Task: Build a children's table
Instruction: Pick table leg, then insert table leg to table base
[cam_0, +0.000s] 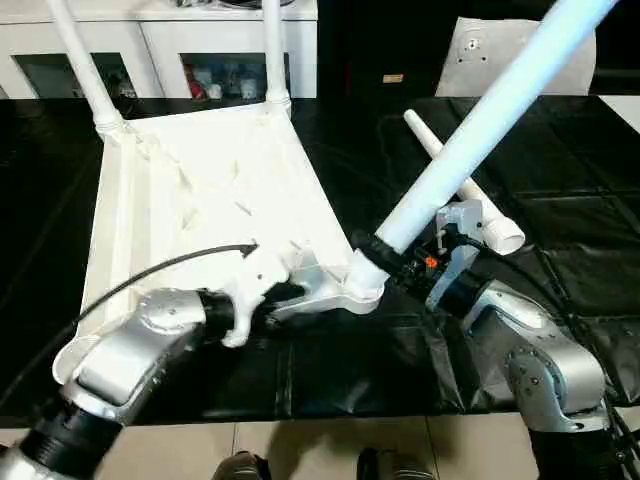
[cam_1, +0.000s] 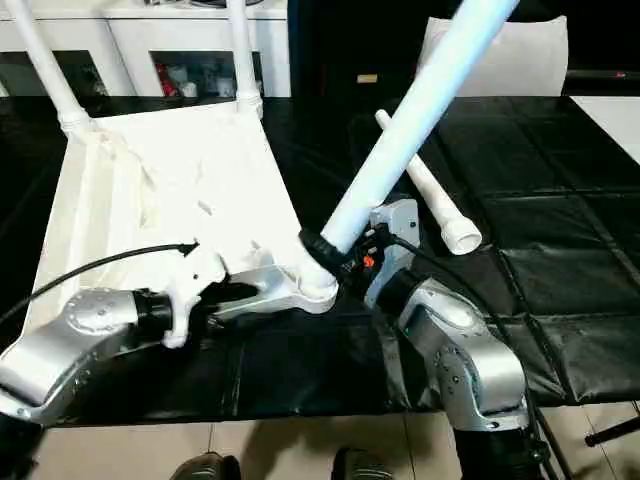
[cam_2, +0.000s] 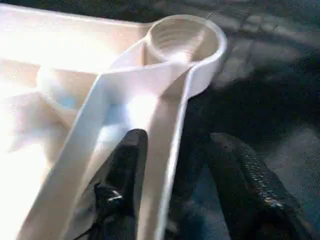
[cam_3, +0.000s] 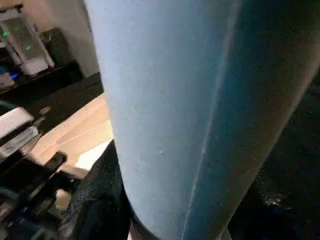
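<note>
On black-covered work surface (cam_0: 560, 210): table top (cam_0: 200, 190) lay upside down, ribbed underside up. Landmark: near corner socket (cam_0: 362, 290) of that top.

- At far corners of top, well apart from socket: two fitted legs (cam_0: 85, 65), (cam_0: 272, 50), upright.
- At socket: third leg (cam_0: 480, 130), thick end held above socket rim, shaft tilted up and away. Clamped near its base by right gripper (cam_0: 385, 252), fingers closed around shaft.
- Just beside socket, on rim wall of top: left gripper (cam_2: 172, 165), one finger (cam_2: 125, 170) inside wall, other outside, fingers open.
- Beyond socket, on black surface: fourth leg (cam_0: 465, 185), lying loose.
- Behind top: white cabinet (cam_0: 160, 45).
</note>
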